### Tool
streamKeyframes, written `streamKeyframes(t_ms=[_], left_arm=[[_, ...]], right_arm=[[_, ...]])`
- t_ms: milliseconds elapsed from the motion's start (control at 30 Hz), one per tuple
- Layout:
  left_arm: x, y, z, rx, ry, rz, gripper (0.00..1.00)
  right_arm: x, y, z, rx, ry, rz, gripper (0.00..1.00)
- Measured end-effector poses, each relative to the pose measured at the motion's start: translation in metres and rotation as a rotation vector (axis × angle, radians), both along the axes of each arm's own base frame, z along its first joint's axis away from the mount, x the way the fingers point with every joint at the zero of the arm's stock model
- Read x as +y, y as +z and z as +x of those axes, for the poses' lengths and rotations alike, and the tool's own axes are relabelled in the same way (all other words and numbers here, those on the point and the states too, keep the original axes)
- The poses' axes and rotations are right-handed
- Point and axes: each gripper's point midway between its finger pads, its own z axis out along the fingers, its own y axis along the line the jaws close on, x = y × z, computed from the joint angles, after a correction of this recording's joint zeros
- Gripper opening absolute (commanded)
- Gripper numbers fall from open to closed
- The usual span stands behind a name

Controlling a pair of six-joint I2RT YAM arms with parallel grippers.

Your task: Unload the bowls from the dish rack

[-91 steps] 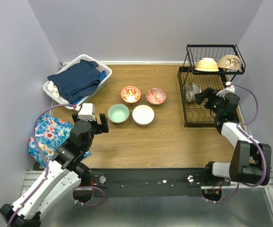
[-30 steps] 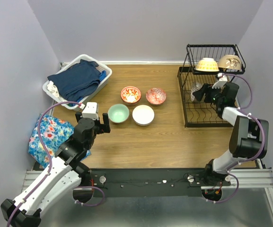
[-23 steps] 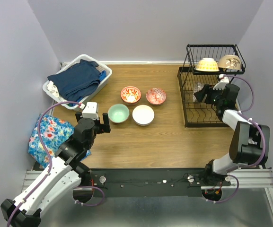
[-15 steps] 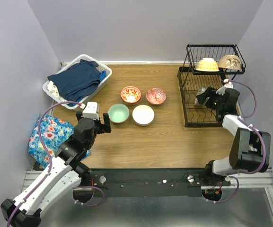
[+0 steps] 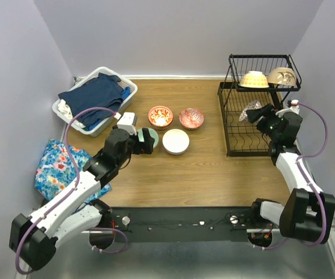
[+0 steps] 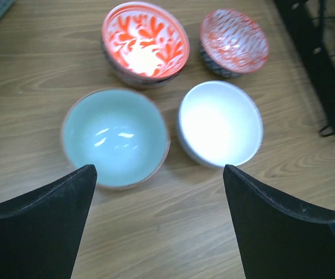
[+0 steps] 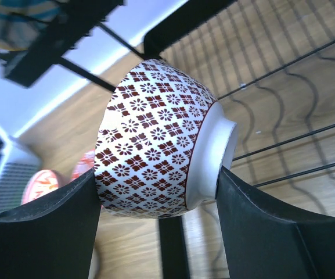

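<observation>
My right gripper (image 7: 158, 174) is shut on a white bowl with a dark red pattern (image 7: 155, 157), held on its side over the lower tier of the black wire dish rack (image 5: 237, 145). A cream-yellow bowl (image 5: 254, 79) and a beige bowl (image 5: 281, 76) lie upside down on the upper tier. On the table stand a red-orange floral bowl (image 6: 145, 38), a red patterned bowl (image 6: 234, 40), a white bowl (image 6: 219, 123) and a mint green bowl (image 6: 115, 136). My left gripper (image 6: 158, 174) hangs open just before the mint and white bowls, holding nothing.
A white laundry basket (image 5: 129, 93) with dark blue clothes stands at the back left. A blue floral cloth (image 5: 57, 168) lies at the table's left edge. The rack's frame bar (image 7: 171, 247) runs just under the held bowl.
My right gripper has closed on the patterned bowl in the lower tier and raised it a little. My left arm has reached forward and right, up to the mint bowl.
</observation>
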Motion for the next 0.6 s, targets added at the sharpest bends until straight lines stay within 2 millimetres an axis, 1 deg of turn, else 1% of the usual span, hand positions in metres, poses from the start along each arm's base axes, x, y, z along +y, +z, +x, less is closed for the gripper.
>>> streamKeyframes(t_ms=[100, 133, 233, 333, 500, 600], left_arm=[[-0.026, 0.018, 0.013, -0.002, -0.045, -0.084, 0.99], [-0.030, 0.021, 0.016, -0.004, -0.052, -0.099, 0.99], [-0.054, 0.035, 0.028, 0.003, -0.090, -0.180, 0.99], [-0.083, 0.046, 0.040, 0.018, -0.137, -0.251, 0.99], [-0.128, 0.051, 0.050, 0.057, -0.208, -0.333, 0.99], [-0.150, 0.050, 0.054, 0.088, -0.236, -0.369, 0.99]], right_arm=[[0.015, 0.010, -0.006, -0.022, 0.024, 0.060, 0.31], [0.024, 0.013, -0.008, -0.026, 0.052, 0.083, 0.31], [0.048, 0.017, -0.014, -0.027, 0.128, 0.136, 0.31], [0.077, 0.024, -0.024, -0.030, 0.230, 0.192, 0.31], [0.117, 0.044, -0.043, -0.074, 0.402, 0.283, 0.31], [0.134, 0.049, -0.054, -0.087, 0.485, 0.329, 0.31]])
